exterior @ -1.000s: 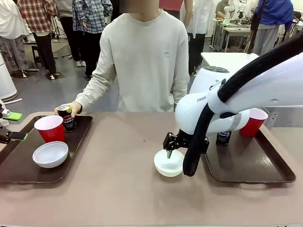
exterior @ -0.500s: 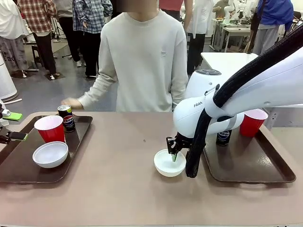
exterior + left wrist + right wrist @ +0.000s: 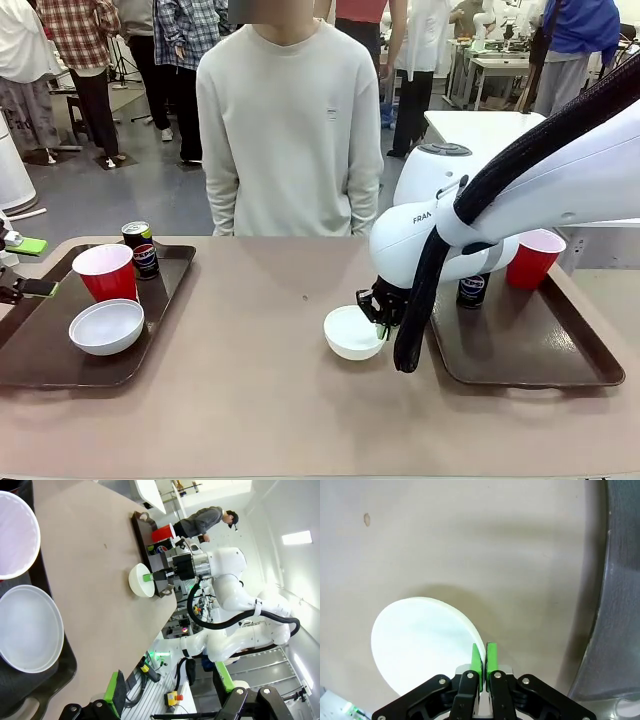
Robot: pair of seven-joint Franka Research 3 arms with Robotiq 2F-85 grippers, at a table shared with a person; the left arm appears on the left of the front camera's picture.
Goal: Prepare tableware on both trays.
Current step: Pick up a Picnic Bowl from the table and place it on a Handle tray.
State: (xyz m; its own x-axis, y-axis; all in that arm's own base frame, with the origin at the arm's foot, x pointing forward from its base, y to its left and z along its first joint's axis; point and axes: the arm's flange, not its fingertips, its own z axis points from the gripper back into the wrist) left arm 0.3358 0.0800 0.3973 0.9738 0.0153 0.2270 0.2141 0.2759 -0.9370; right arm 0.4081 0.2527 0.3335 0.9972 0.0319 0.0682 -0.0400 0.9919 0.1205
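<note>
the right end effector [image 3: 484,660] is pinched tight on the rim of a shallow white bowl [image 3: 352,333], its green pads [image 3: 491,657] pressed either side of the bowl's edge with no gap beyond the thin wall. in the right wrist view most of the bowl spreads to the left of the pads, and its lower edge is cut off behind the black finger links. in the front view the black fingers and a green pad can be seen at the bowl's rim, just left of the black cable; the bowl sits on the bare desk [image 3: 260,380], just beside the near left corner of the right-hand tray [image 3: 530,365].

behind the right end effector on that tray stand a red cup [image 3: 534,257] and a dark can [image 3: 472,291], both partly hidden by the arm.

the left end effector [image 3: 25,266] stands wide, holding nothing, its two green pads well apart at the picture's left edge, with much of its body cut off. just beside it lies the left-hand tray [image 3: 20,365], carrying a second white bowl [image 3: 106,326], a second red cup [image 3: 104,272] behind that, and a second can [image 3: 140,248] touching or nearly touching the cup. in the left wrist view this cup and bowl are cut by the frame's left edge.

a person [image 3: 290,120] stands at the far side of the desk, arms down, hands hidden below the desk edge.
</note>
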